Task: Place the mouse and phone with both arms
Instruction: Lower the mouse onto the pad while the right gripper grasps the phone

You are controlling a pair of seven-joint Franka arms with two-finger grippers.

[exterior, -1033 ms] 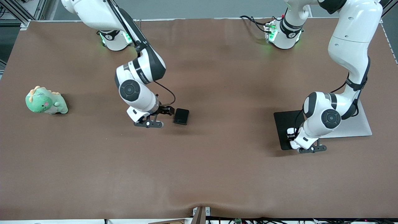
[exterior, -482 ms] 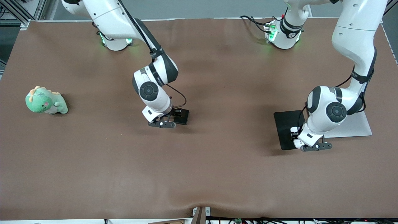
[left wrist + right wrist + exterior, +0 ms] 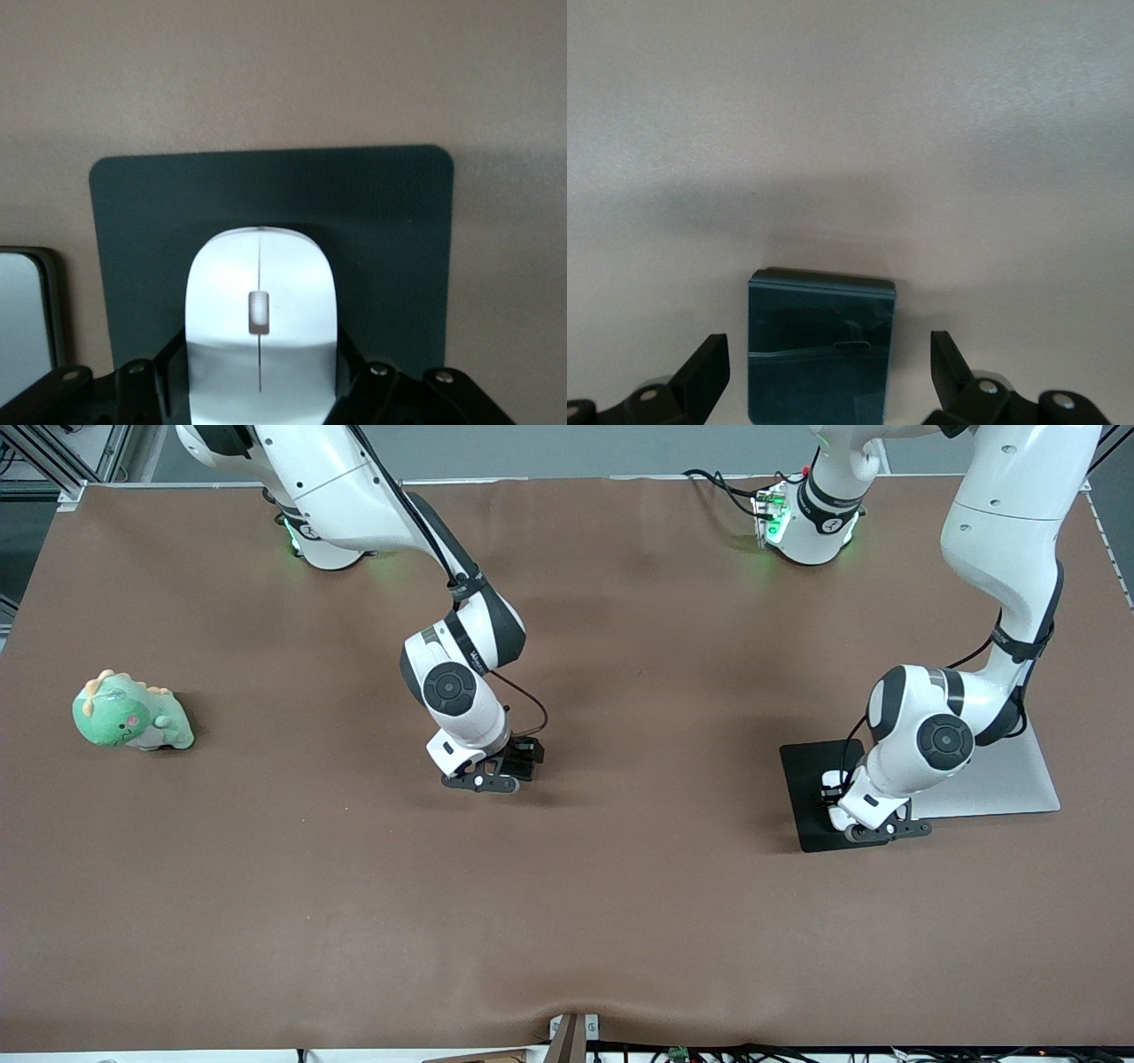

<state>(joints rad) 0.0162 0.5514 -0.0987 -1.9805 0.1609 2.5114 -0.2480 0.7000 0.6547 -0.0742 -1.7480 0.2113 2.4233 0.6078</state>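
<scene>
Black phone (image 3: 821,345) lies flat on the brown surface (image 3: 620,921) between the spread fingers of the right end effector (image 3: 493,774); no view shows it whole. Over the black mat (image 3: 390,230), the left end effector (image 3: 873,821) pinches the white mouse (image 3: 260,310), barely seen from the front.

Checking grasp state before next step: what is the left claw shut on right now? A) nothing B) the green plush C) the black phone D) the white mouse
D: the left claw is shut on the white mouse, over the black mat.
</scene>
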